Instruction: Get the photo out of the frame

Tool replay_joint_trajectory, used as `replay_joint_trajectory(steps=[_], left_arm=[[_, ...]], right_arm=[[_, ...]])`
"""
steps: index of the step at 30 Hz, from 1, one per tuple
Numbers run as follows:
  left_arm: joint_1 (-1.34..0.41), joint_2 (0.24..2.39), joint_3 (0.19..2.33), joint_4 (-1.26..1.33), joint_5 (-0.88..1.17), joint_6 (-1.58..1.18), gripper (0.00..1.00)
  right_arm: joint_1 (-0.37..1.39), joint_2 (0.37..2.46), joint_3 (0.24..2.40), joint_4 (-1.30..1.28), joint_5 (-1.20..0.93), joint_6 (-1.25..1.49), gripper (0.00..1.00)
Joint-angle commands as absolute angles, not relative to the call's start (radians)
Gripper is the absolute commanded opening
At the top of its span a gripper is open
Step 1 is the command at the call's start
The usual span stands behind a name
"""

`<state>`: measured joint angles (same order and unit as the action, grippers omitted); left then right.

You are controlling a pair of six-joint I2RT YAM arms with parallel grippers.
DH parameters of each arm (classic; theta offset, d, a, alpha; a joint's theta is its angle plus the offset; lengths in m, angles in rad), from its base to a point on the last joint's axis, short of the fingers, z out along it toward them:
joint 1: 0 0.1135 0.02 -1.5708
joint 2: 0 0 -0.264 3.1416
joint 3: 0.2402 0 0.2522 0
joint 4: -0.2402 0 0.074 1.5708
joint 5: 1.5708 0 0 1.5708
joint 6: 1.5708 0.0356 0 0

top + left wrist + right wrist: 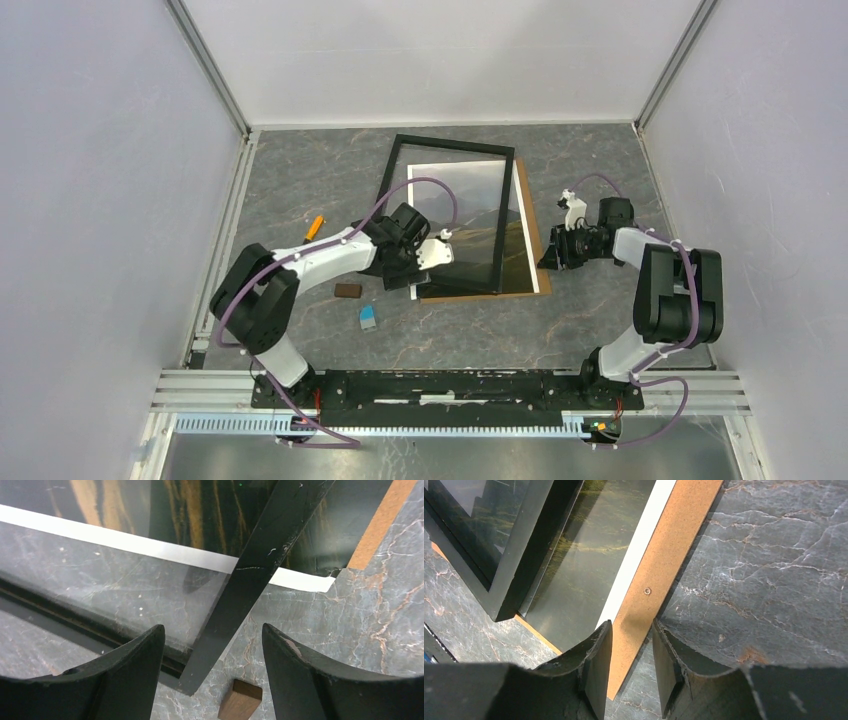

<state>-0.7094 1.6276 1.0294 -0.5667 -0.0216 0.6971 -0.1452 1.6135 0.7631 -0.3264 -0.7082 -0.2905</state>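
The frame (pixel 506 220), a black border with glass, lies askew over the photo (pixel 523 255) and the brown backing board (pixel 527 200). My left gripper (pixel 420 278) is open at the frame's near left corner. In the left wrist view that corner of the frame (pixel 250 580) sits between the left gripper's (pixel 213 630) fingers with gaps on both sides, above the bare marble. My right gripper (pixel 550 258) is at the board's near right corner. Its fingers stand apart either side of the board (pixel 669 565), beside the photo (pixel 594 555) and the frame (pixel 519 545).
A small brown block (pixel 348 291) lies left of the frame, and it also shows between the left fingers as the brown block (pixel 240 702). An orange object (pixel 314 227) and a small blue-white object (pixel 368 318) lie on the marble table. Grey walls enclose three sides.
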Motion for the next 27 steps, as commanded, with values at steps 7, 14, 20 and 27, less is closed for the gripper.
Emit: replay_joint_trajectory(steps=[7,14,20,27], left_arm=[[-0.713,1.747,1.077,-0.468,-0.038,0.76,0.67],[-0.717,1.783,1.171,-0.42,0.02,0.721,0.41],[-0.722,1.811,1.225,-0.429,0.049,0.683,0.4],[-0.625,1.584,1.154,-0.417,0.194,0.265,0.74]], right_arm=[[-0.144,1.707,0.741,-0.326,-0.553,-0.304,0.39],[-0.143,1.736,0.741,-0.335,-0.531,-0.307,0.36],[-0.144,1.747,0.742,-0.34,-0.544,-0.307,0.35],[-0.145,1.71,0.73,-0.332,-0.59,-0.3,0.35]])
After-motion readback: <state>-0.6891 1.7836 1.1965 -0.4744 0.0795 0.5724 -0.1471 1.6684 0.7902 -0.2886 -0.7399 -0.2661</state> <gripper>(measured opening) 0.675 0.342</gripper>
